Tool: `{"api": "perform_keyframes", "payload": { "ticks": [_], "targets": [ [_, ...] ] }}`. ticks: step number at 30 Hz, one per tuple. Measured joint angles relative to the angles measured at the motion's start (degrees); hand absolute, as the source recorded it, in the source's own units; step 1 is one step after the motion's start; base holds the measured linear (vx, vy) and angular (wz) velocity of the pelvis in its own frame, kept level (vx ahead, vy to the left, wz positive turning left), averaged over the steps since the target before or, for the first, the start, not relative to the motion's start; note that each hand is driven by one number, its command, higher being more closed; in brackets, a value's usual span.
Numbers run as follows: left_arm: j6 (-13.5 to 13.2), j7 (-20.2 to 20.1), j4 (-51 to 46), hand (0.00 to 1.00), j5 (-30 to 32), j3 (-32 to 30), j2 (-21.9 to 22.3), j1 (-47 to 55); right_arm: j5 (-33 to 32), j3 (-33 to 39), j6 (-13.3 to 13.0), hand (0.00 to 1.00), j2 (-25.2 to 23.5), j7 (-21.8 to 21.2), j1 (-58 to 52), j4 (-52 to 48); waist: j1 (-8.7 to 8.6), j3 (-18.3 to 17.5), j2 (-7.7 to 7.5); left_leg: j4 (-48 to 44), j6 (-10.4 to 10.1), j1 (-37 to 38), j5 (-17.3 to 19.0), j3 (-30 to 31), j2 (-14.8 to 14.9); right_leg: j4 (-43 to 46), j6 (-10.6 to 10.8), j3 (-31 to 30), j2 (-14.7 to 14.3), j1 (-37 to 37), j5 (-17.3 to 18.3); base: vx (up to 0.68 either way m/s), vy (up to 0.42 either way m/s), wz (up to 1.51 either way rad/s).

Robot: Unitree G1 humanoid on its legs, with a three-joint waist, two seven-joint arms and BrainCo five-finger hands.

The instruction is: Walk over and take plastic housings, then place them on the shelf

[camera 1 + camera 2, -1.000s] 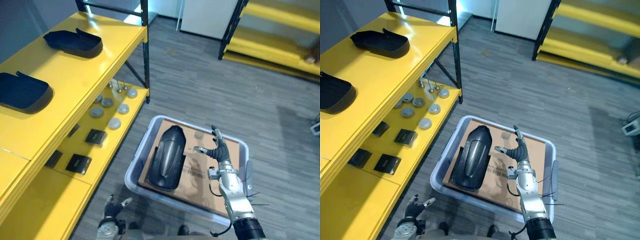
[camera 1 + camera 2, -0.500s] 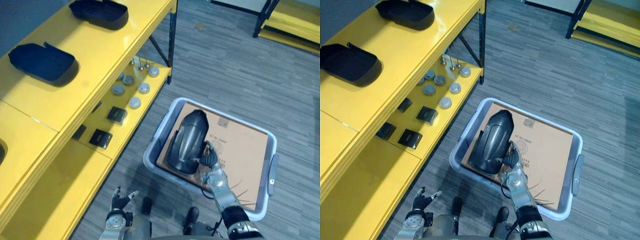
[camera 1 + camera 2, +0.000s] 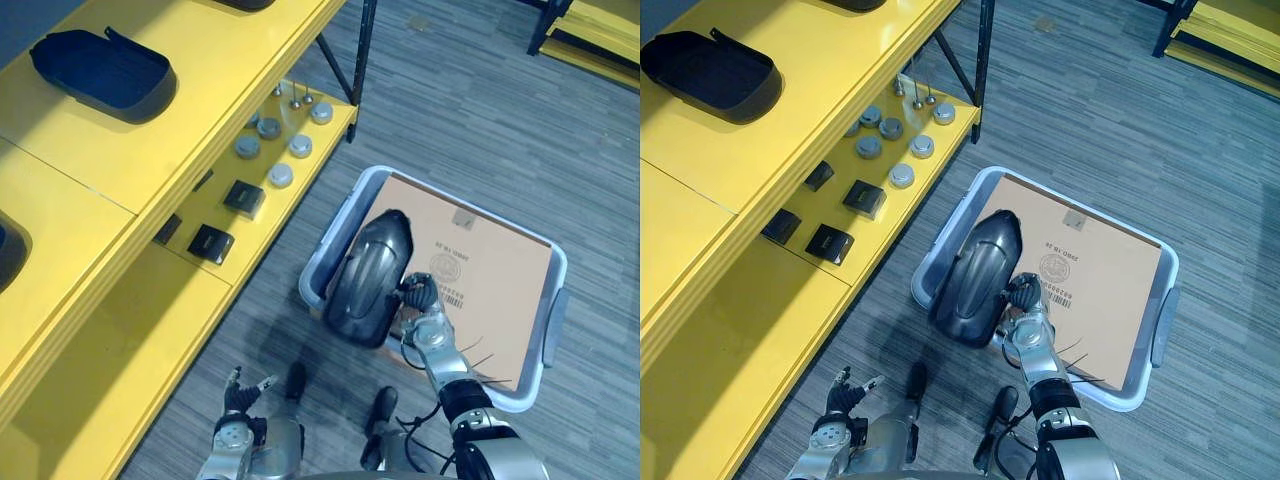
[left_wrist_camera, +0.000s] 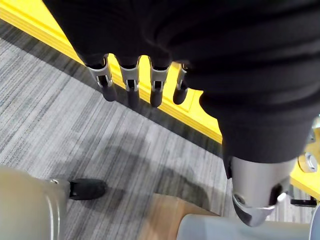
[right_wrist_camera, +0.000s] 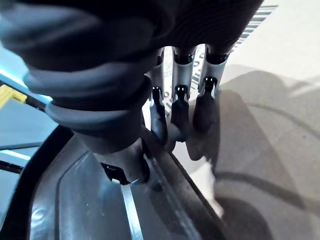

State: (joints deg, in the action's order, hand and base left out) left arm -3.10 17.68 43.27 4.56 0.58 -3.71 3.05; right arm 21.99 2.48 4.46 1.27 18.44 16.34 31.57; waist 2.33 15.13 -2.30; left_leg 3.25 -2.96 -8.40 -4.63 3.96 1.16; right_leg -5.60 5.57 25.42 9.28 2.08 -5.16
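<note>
Right hand [image 3: 421,303]: I see it clamped on the black housing [image 3: 366,279], thumb on its glossy back, fingers curled at its edge.
Housing: on cardboard [image 3: 492,275] in the grey bin [image 3: 548,330], near end overlapping the rim.
Left hand [image 3: 240,396]: low, fingers slack, holding nothing.

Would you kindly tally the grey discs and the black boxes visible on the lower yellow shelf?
Grey discs: 7
Black boxes: 4
Total: 11
</note>
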Motion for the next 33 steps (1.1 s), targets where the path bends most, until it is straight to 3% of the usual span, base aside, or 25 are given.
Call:
{"api": "perform_keyframes", "payload": {
  "ticks": [8,13,18,20,25,33],
  "targets": [
    [0.0,-0.06,-4.24,0.0,-0.01,0.74,0.06,0.0,0.02,6.25,0.47,1.0,0.41,0.8,-5.67,-12.53,-1.59,-0.23,-0.19,-0.16,-0.01,3.19,0.02,-2.59,-0.38,0.01,0.05,-2.32,0.71,-1.92,0.02,0.04,0.001,-0.15],
    [-0.12,0.05,-15.55,0.0,-0.69,4.28,0.46,0.72,0.05,7.43,0.36,1.0,0.81,2.92,-10.66,-19.85,-2.13,-1.62,0.11,-0.52,0.5,3.86,2.28,-2.8,0.34,-0.01,0.53,-3.88,-0.04,-1.7,0.52,-0.06,0.001,-0.18],
    [-1.38,0.65,-31.52,0.0,-1.77,7.56,1.34,2.55,0.8,7.18,0.28,1.0,-0.1,5.31,-13.69,-30.42,-3.81,-4.24,0.26,-1.34,0.72,4.09,2.97,-3.42,0.21,-0.01,0.52,-4.79,0.15,-1.82,0.5,-0.01,0.008,-0.09],
    [-2.84,1.57,-40.39,0.0,-1.72,9.72,1.42,2.22,1.4,6.43,-0.89,1.0,-0.05,6.51,-13.58,-34.7,-4.5,-5.23,0.23,-1.35,0.74,4.36,2.98,-3.86,0.07,-0.01,0.5,-5.12,0.0,-1.89,0.49,0.02,0.004,-0.08],
    [-4.54,3.63,-51.36,0.0,-0.97,15.42,1.5,-2.59,2.06,3.3,-1.82,1.0,0.09,7.56,-12.67,-39.04,-4.72,-5.95,0.43,-1.35,0.89,5.76,3.08,-4.37,0.15,-0.01,0.5,-5.68,-0.09,-2.87,0.49,0.02,-0.008,-0.08],
    [-4.93,3.65,-53.25,0.0,5.31,25.62,1.52,-8.22,2.25,-5.42,-2.19,1.0,-0.85,7.54,-9.74,-43.61,-5.34,-7.7,0.57,-1.35,1.35,6.93,3.44,-5.84,0.18,0.0,0.32,-7.64,-0.1,-3.0,0.28,-0.02,0.001,-0.11]
  ]
}}
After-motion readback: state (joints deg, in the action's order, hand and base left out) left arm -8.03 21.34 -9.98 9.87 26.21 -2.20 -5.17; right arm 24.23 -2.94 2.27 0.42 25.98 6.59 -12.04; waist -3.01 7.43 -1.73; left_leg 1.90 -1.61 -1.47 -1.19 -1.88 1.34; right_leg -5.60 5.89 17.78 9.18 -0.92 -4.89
